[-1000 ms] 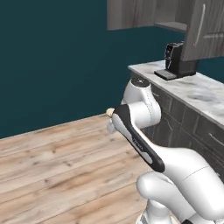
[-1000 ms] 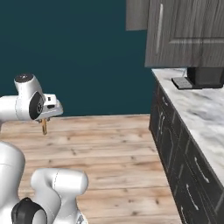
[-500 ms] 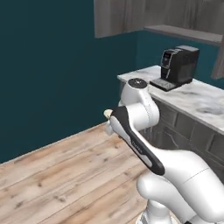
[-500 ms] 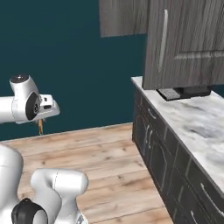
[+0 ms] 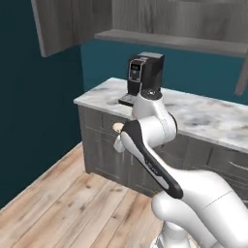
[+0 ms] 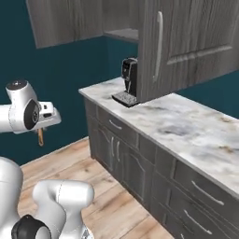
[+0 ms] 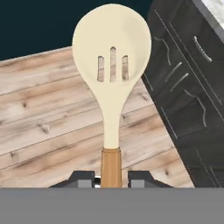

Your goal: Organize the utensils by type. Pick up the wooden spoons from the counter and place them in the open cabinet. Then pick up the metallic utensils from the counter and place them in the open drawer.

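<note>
Cream-coloured spoon bowl peeks out left of the white arm in left base view, level w/ the dark grey cabinet fronts below the counter. Counter is white-grey marble w/ tan veins; a black boxy coffee machine stands on its left end. Above it, a wall cabinet w/ grey wood grain and a flat grey shelf board.

Right base view: the hand sits far left, over the plank floor and well apart from the counter. Spoon's tan handle hangs down from it. Long slab cabinet door w/ a silver bar handle stands open over the marble.

Hand view: gripper clamped on the tan handle, one dark tip each side. Spoon runs straight away from the hand; smooth oval bowl w/ three narrow slots, pale cream, over light wood planks. Dark drawer fronts w/ slim silver handles at right.
</note>
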